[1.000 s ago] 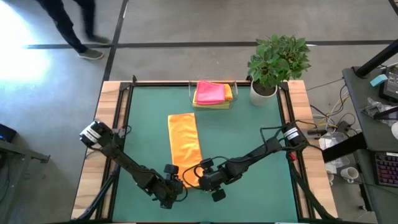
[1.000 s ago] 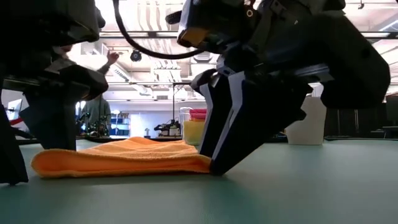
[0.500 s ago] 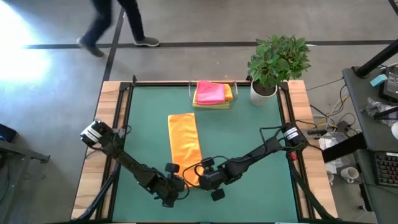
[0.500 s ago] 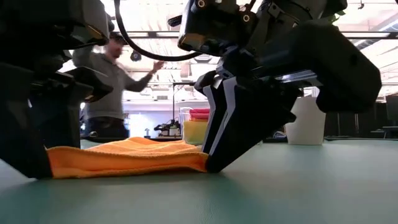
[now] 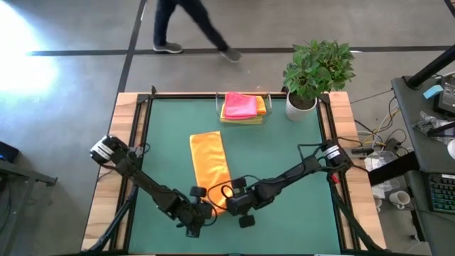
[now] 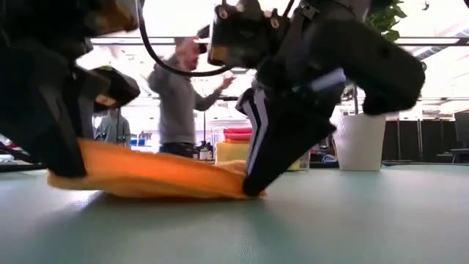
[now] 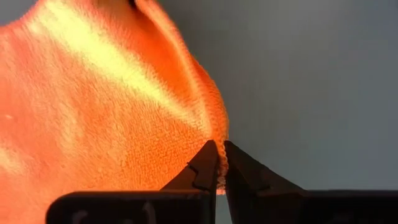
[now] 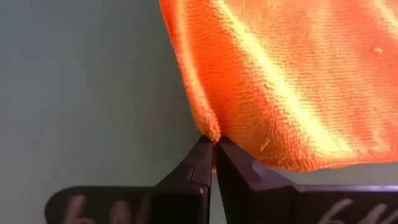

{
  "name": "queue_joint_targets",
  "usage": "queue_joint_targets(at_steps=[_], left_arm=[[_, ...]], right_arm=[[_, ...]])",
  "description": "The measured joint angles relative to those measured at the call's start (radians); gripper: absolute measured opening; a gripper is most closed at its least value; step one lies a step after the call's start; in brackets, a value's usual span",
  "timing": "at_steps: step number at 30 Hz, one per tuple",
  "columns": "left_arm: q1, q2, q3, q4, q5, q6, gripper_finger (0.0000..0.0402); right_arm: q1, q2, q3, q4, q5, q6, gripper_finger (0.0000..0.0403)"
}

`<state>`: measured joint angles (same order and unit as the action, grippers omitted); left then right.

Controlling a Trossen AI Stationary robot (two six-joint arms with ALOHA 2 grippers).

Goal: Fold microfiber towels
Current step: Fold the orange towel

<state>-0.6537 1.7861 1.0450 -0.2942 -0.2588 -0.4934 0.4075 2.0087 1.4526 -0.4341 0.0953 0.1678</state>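
An orange microfiber towel [image 5: 210, 160] lies as a long narrow strip on the green mat, running from the far side toward the near edge. My left gripper [image 5: 201, 208] is shut on the strip's near left corner. My right gripper [image 5: 226, 205] is shut on its near right corner. In the low view the towel [image 6: 146, 176] spans between the left gripper [image 6: 62, 170] and the right gripper [image 6: 253, 191]. More folded towels, pink on top, are stacked at the far edge [image 5: 240, 107]. My left gripper pinches the towel's near left corner [image 7: 217, 134] between its two fingertips, coming slanting down from the near left. That corner is raised a little off the mat [image 6: 80, 158]; one layer or several, I cannot tell. My right gripper pinches the near right corner [image 8: 211, 129] between its fingertips, slanting down from the near right. That corner sits at the mat [image 6: 238, 192], with the cloth spreading away from the fingers.
A potted plant [image 5: 316, 71] in a white pot stands at the far right corner. The stacked towels sit in a small clear holder [image 5: 245, 117]. A person [image 5: 192, 28] walks on the floor beyond the far edge. Bare mat lies on both sides of the strip.
Both grippers have shut on the towel's near corners. My left gripper has then risen slightly, lifting the near left corner off the mat, while the right corner and the rest of the strip stay down.
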Motion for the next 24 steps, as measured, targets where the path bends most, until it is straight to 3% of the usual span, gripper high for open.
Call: queue_joint_targets(at_steps=[8,15,24], left_arm=[[0.0,-0.027,0.015,-0.001,0.119,0.0,0.0003],[0.0,-0.059,0.021,-0.001,0.128,0.002,0.0004],[-0.002,-0.074,0.021,-0.001,0.13,0.001,0.0004]], right_arm=[[0.048,-0.002,0.119,-0.125,-0.043,0.096,0.0009],[0.085,-0.002,0.196,-0.146,-0.037,0.208,0.0009],[0.101,0.022,0.167,-0.159,0.029,0.226,0.0009]])
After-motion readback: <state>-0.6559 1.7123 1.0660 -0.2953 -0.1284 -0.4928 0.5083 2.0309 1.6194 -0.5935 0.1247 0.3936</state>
